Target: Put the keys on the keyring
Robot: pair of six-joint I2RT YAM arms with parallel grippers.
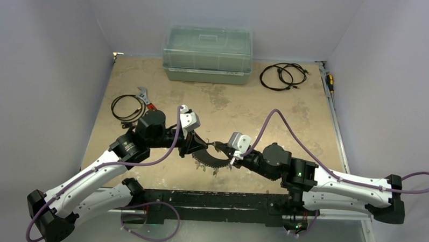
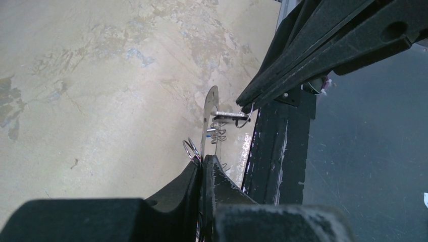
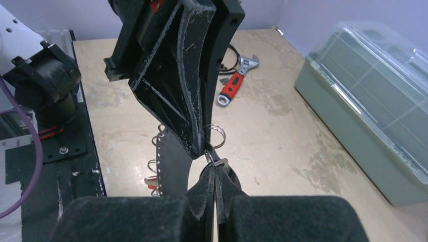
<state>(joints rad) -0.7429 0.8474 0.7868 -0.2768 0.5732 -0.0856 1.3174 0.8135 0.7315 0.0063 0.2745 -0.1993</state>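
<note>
My left gripper point(image 1: 196, 147) point(image 2: 204, 160) is shut on one end of the keyring point(image 1: 210, 162), a flat crescent seen edge-on in the left wrist view point(image 2: 209, 113) and as a dark plate with edge holes in the right wrist view point(image 3: 170, 156). Small split rings point(image 2: 191, 149) and keys hang from it, one with a red tag point(image 3: 150, 181). My right gripper point(image 1: 221, 148) point(image 3: 214, 169) is shut on a silver key point(image 3: 220, 162) point(image 2: 229, 117), held right at the keyring's end beside the left fingers point(image 3: 186, 75).
A clear green-lidded box point(image 1: 207, 55) stands at the back. Black coiled cables lie at the back right point(image 1: 281, 76) and at the left point(image 1: 125, 107). A red-handled wrench point(image 1: 144, 97) point(image 3: 233, 85) lies near the left cable. The black base rail point(image 1: 209, 199) runs along the near edge.
</note>
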